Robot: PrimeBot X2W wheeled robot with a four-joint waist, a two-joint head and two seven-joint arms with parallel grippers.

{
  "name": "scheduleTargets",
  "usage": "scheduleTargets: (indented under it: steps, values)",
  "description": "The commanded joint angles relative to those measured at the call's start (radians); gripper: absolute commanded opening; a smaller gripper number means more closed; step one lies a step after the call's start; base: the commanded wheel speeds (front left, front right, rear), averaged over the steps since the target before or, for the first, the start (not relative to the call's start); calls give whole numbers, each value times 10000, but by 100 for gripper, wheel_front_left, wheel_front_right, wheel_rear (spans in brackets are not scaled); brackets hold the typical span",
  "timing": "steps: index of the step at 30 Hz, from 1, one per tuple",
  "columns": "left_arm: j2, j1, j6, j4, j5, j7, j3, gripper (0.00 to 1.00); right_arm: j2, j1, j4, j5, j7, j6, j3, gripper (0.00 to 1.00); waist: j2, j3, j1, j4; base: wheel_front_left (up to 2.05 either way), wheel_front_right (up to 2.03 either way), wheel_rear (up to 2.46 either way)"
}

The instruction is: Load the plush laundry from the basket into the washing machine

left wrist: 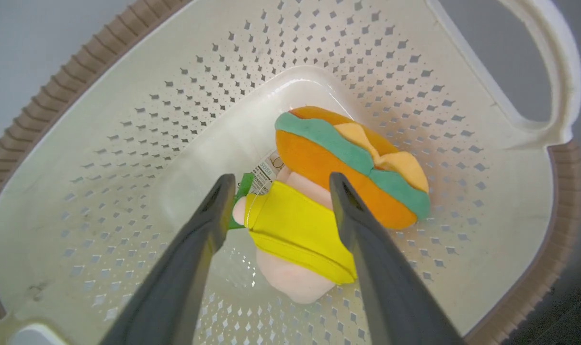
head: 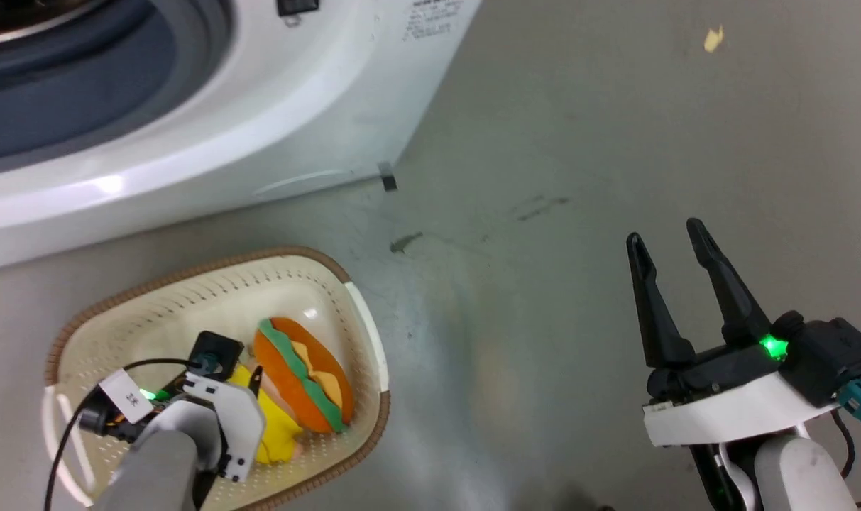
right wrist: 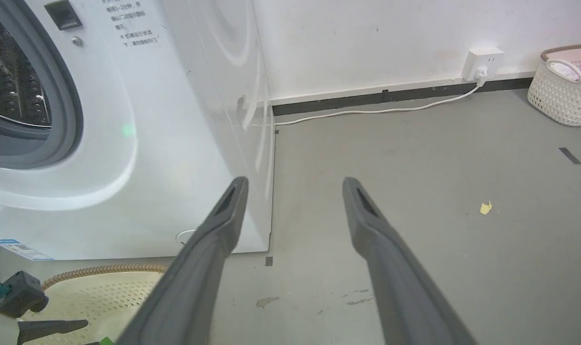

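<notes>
Left gripper (left wrist: 281,178) jaws apart over yellow plush (left wrist: 295,225) in basket (left wrist: 127,120), burger plush (left wrist: 347,163) touching it: go lower, pinch yellow body centrally, avoid burger, then carry to washing machine (head: 260,106) beyond; right gripper (head: 664,231) spread wide, empty.

The orange burger plush (left wrist: 347,163) lies on its edge in my cream basket (left wrist: 127,120), touching the yellow plush (left wrist: 295,230). The white washer (head: 260,106) stands near the basket, its drum showing.
</notes>
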Motion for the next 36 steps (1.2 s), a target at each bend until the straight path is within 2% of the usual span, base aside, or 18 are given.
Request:
scheduleTargets:
  steps: [1, 7, 19, 28, 29, 30, 36]
  values:
    - [163, -282, -61, 271, -17, 33, -119, 100, 20, -199, -87, 104, -112, -7, 73, 100, -1, 298, -1, -186, 0, 0, 0]
    - [496, -737, -137, 819, -312, 114, -593, 100, 21, -373, -189, 464, -237, -7, 146, 100, -1, 919, -1, -510, 0, 0, 0]
    - [1221, -1582, -269, 1229, -1499, 1143, -2968, 100, 24, -590, -343, 975, -488, -8, 424, 100, -1, 2002, -1, -983, 0, 0, 0]
    - [1798, -2549, -367, 1733, -2103, 1416, -3861, 100, 26, -796, -431, 1272, -675, -9, 542, 100, -1, 2752, -1, -1267, 0, 0, 0]
    - [1851, -2599, -378, 1815, -2170, 1446, -3966, 46, 26, -836, -424, 1304, -696, -9, 568, 100, -1, 2817, -1, -1306, 0, 0, 0]
    - [1895, -2622, -389, 1872, -2262, 1448, -4087, 0, 26, -884, -411, 1343, -717, -9, 605, 100, -1, 2870, -1, -1357, 0, 0, 0]
    - [2251, -2766, -399, 2338, -2745, 1202, -4513, 0, 28, -1207, -354, 1494, -842, -9, 707, 100, -1, 2932, -1, -1541, 0, 0, 0]
